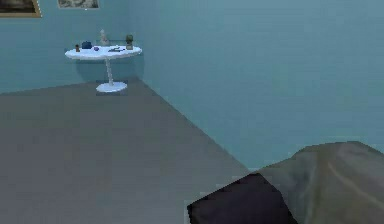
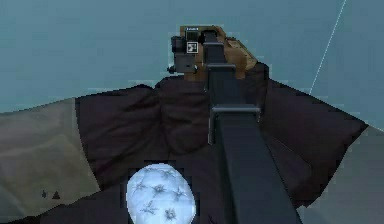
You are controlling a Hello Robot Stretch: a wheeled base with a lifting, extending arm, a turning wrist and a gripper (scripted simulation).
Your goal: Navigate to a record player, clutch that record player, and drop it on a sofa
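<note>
The dark arm bar (image 2: 240,150) rises over a dark sofa (image 2: 130,130) in the arm side view. At its far end are the two white squares, with the gripper (image 2: 177,57) just left of them. A brown boxy record player (image 2: 238,56) hangs at that end against the teal wall, above the sofa's back, and the gripper holds it. The sofa's dark seat (image 1: 240,203) and grey-olive arm (image 1: 335,178) fill the forward view's bottom right corner.
A round pale-blue patterned cushion (image 2: 158,196) lies on the sofa near the arm side view's bottom edge. A white round pedestal table (image 1: 105,55) with small things on it stands far off by the teal wall, under two framed pictures (image 1: 20,8). Grey floor lies between.
</note>
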